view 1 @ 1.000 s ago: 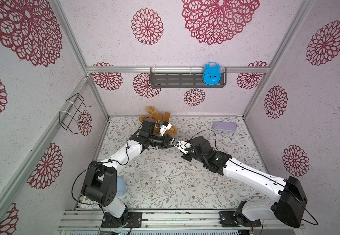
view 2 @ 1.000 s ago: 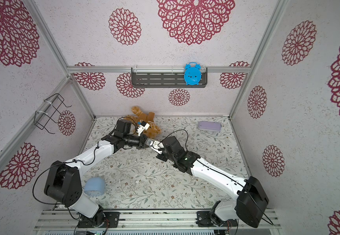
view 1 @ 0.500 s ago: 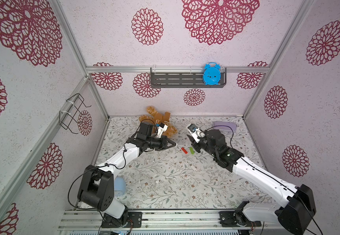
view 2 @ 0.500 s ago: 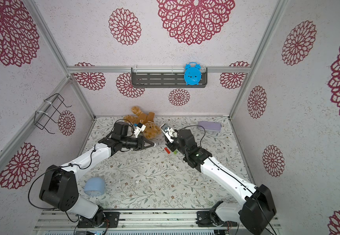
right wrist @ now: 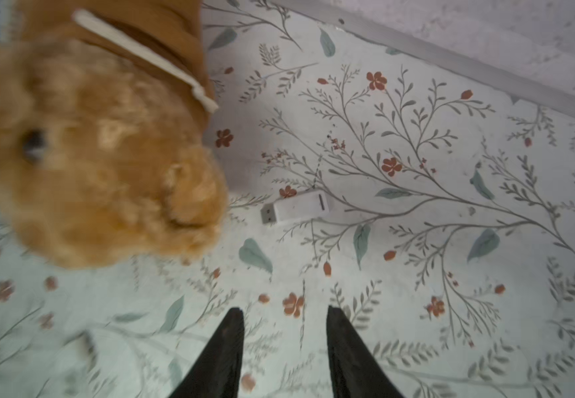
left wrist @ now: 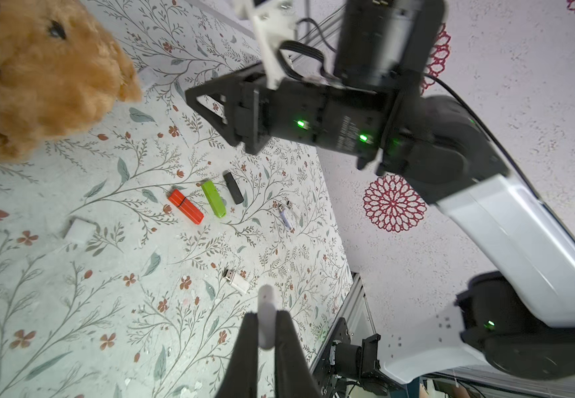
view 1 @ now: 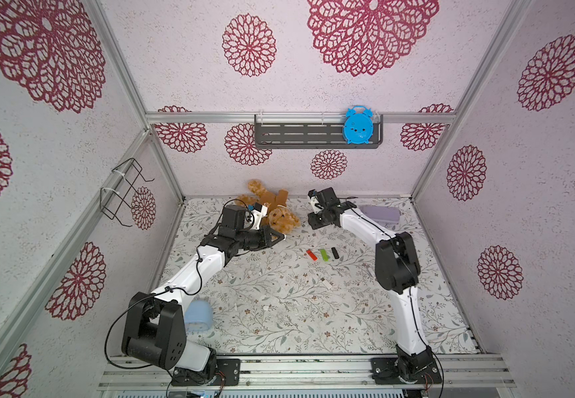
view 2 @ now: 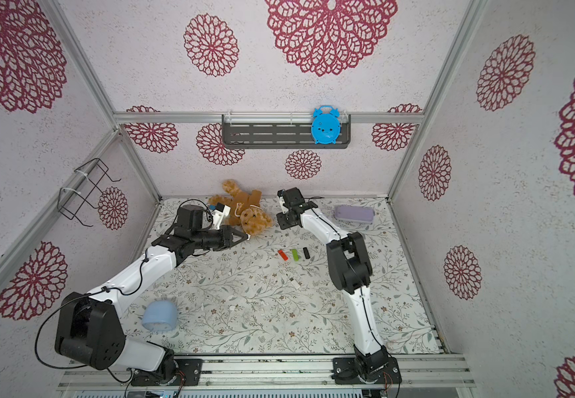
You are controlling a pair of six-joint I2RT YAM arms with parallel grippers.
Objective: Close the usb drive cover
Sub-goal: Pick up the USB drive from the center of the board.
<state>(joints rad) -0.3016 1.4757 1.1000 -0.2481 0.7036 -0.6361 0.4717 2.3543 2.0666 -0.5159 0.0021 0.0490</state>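
My left gripper (left wrist: 267, 315) is shut on a small white usb drive cover (left wrist: 266, 303), which sticks out past its fingertips. In both top views that gripper (view 1: 281, 237) (view 2: 243, 237) hovers just in front of the teddy's head. A white usb drive (right wrist: 294, 207) with its metal plug bare lies on the mat beside the teddy. My right gripper (right wrist: 284, 310) hangs above it, open and empty, and shows near the back in a top view (view 1: 313, 222). Another white drive (left wrist: 237, 281) (view 1: 327, 283) with a bare plug lies mid-mat.
Red (view 1: 311, 255), green (view 1: 324, 255) and black (view 1: 335, 253) drives lie in a row mid-mat. A brown teddy (view 1: 272, 213) lies at the back, a lilac case (view 1: 379, 213) at the back right, a blue cup (view 1: 198, 315) by the left arm's base.
The two grippers, which met over the middle of the mat, have parted. The right one opened and swung back beside the teddy. The left one drew back to the left, still shut.
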